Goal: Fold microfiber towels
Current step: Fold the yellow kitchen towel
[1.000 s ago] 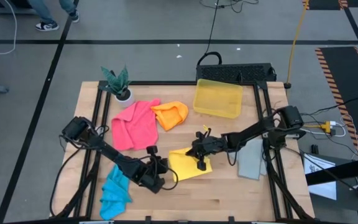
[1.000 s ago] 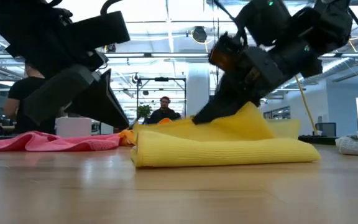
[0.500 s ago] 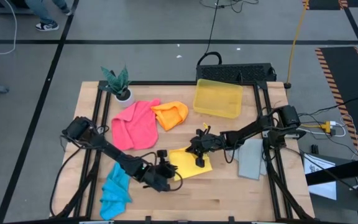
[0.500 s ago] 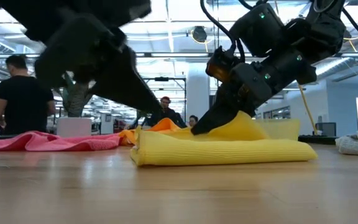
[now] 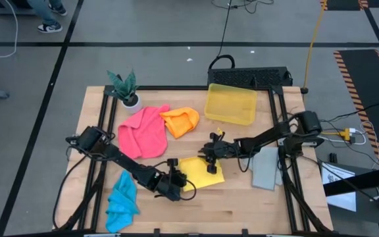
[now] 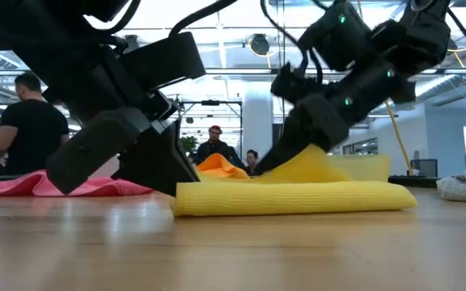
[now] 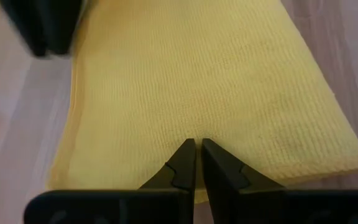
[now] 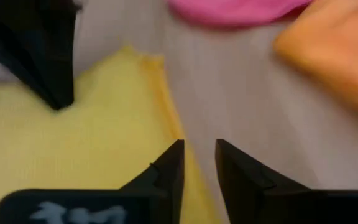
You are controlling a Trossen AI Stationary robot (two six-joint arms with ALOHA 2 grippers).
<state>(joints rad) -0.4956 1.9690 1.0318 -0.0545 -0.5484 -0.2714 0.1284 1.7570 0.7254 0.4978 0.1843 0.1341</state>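
Observation:
The yellow towel lies folded on the table near its front middle; its upper layer is humped up at the far side. My left gripper is shut, at the towel's left end. My right gripper stands open over the towel's far edge with bare wood showing in the gap. The pink towel and the orange towel lie spread at the back left. A crumpled blue towel is at the near left, and a folded grey one lies at the right. My left gripper meets the yellow towel with its shut fingertips at the towel's left end, slanting down from the near left. The towel lies on the table. Whether the tips press into the cloth does not show. Whether my right gripper touches the towel I cannot tell.
A translucent yellow bin stands at the back, and a small potted plant at the back left corner. Bare wood lies along the front edge. People show in the room beyond the table.
My left gripper has gone toward the table's right edge and down, tipping steeper, up to the yellow towel's left end. My right gripper has let go of the towel's upper layer, which stays humped up where it was.

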